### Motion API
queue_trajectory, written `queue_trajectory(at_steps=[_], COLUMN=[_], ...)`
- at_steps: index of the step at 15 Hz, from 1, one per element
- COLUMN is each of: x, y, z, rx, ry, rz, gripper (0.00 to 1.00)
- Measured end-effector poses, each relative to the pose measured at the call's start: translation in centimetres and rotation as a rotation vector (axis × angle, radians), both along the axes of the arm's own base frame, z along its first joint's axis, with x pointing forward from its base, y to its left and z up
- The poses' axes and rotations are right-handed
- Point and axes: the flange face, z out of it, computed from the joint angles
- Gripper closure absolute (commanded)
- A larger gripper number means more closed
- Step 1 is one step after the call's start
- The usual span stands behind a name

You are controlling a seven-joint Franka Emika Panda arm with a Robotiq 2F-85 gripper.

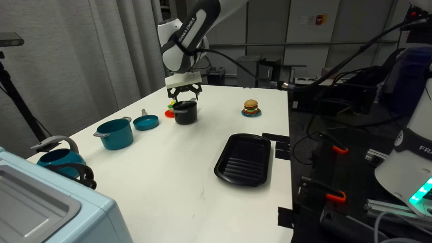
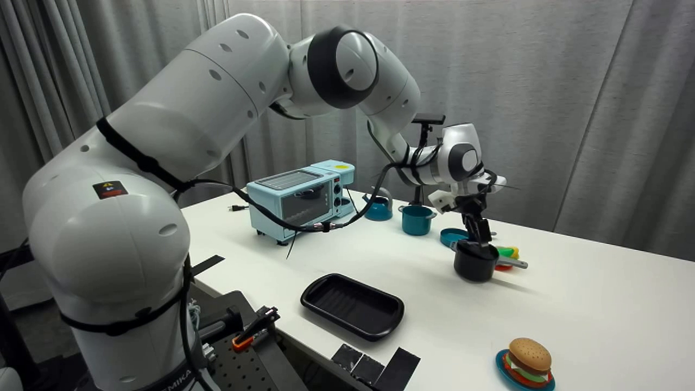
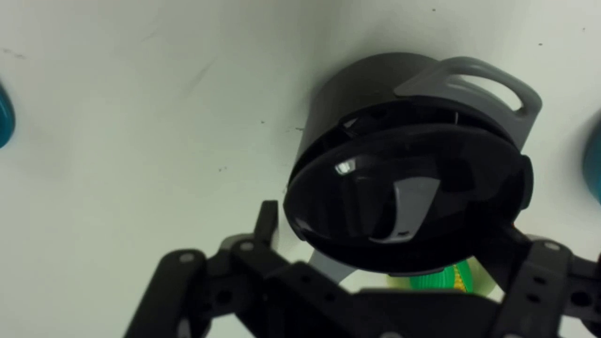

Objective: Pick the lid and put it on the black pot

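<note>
Black two-fingered pincer (image 1: 186,99): fingers well parted, one to either side of the glossy round black lid (image 3: 371,195); nothing looks pinched, though whether a fingertip brushes the lid's edge cannot be told.
Step in hand: setting the lid on the round black pot with grey handles (image 2: 474,269), I judge, and close to done, but the lid does not look fully seated.
Next move: seems to call for a light nudge or fresh grip to level the lid, then a straight lift with fingers wide; a sideways pull might drag it off.
Lid's place: between the pincer's fingers, on the pot's mouth.
Lid's look: shiny, perhaps plastic, with a flat grey grip (image 3: 419,206) near its middle; it sits askew, a dark gap showing along the rim on the side away from the pincer's body.
Pot: upright, straight below the pincer.
Beside the pot: green, yellow and red toy pieces (image 2: 509,252), partly under the pincer's body.
Farther from the pincer: a shallow round teal pan (image 1: 146,126), then a deep round teal pot (image 1: 118,139).
Well apart from it: a rectangular black ribbed tray (image 1: 242,158) and a brown-bunned toy burger (image 1: 250,105).
</note>
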Motion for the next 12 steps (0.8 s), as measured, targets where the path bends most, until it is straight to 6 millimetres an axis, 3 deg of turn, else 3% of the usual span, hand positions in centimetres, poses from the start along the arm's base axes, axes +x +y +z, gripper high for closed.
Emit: queue_trajectory(at_steps=[5, 12], x=[0.3, 0.7], y=[-0.5, -0.9], z=[1.6, 5.8], rx=[-0.005, -0.004], ry=[-0.023, -0.076], rz=[-0.005, -0.008], gripper=[0.0, 0.0])
